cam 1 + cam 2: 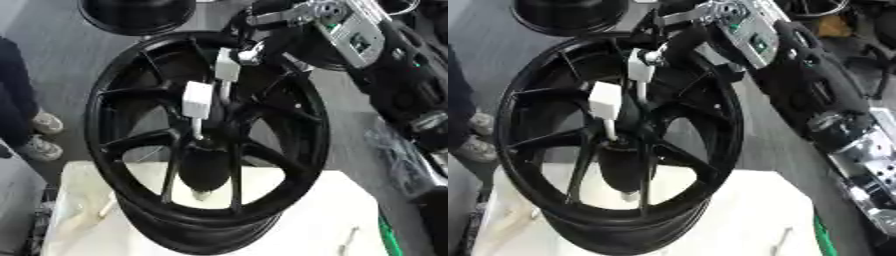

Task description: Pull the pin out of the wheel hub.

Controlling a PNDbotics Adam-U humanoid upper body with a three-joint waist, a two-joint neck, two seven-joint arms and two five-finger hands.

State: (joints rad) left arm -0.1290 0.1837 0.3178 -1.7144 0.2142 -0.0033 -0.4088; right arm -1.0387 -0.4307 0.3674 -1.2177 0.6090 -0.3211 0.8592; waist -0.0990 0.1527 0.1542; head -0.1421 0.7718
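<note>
A black spoked wheel [122,90] lies face up on a white table [306,210]. Its dark hub [206,165] sits in the middle, with a small pale tip below it. Two thin pale pins, each with a white block on top, rise at the hub. My right arm [798,75] comes down from the upper right. My right hand [252,50] is at the farther pin's top end, between the spokes, with dark fingers curled round the upper white block. The left hand shows in neither view.
A second black wheel [136,15] lies on the floor behind. A person's shoes [39,135] stand at the left edge. A small pale stick [348,240] lies on the table's right part, and a green strip [385,235] runs along its right edge.
</note>
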